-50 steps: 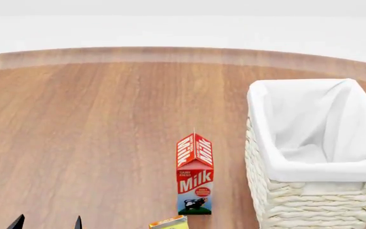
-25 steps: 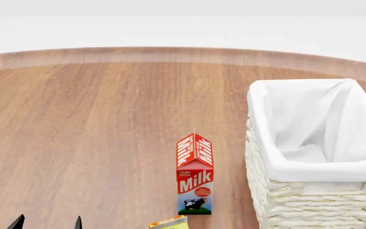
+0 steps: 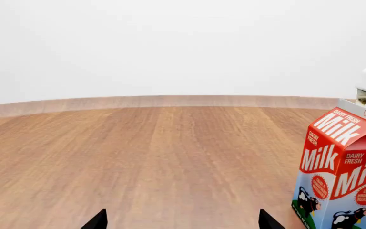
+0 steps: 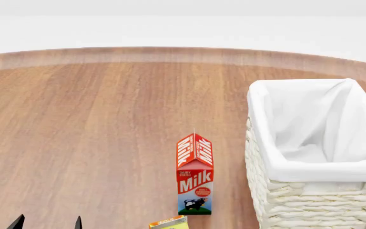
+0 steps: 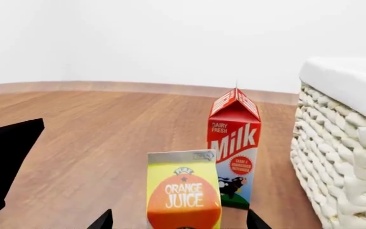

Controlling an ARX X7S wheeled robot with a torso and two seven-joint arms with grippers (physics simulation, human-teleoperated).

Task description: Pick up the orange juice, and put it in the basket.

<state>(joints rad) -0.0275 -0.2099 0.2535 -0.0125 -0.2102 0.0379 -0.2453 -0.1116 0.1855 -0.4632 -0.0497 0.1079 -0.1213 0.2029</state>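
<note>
Two cartons stand upright on the wooden surface (image 4: 94, 124). Nearest is the orange juice (image 5: 183, 191), a flat-topped carton with a yellow upper face, an orange disc and white "ORANGE JUICE" lettering; in the head view only its top (image 4: 168, 223) shows at the near edge. The right pincer (image 5: 177, 220) is spread wide, its dark fingertips (image 5: 102, 220) showing to either side of the juice carton's base, not visibly touching it. The left pincer (image 4: 47, 222) sits well to the left, also open and holding nothing, its tips (image 3: 96, 221) over bare wood. Just behind the juice, slightly right, stands the red-and-white milk carton (image 4: 195, 174). Right of both cartons is the basket (image 4: 310, 200), cream wicker with a white cloth lining (image 4: 316, 129) folded over its rim.
</note>
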